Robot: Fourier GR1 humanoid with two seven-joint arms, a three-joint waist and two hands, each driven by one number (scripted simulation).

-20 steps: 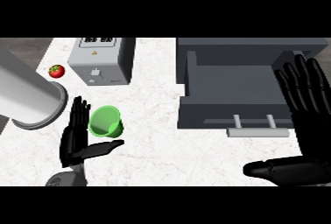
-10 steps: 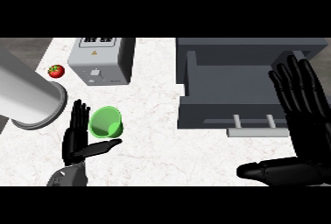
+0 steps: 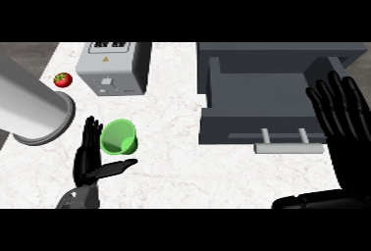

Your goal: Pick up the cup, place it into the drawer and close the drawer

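The green cup (image 3: 119, 137) is seen lying on the bench (image 3: 174, 147), just beside the released left robot hand (image 3: 92, 157). The right robot hand (image 3: 340, 115), fingers straight, is held beside the open drawer (image 3: 261, 105).

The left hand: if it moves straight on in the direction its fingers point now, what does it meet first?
Probably the toaster: the left hand points up the view, and the green cup lies just right of that line. Depth is unclear, so it might pass over.
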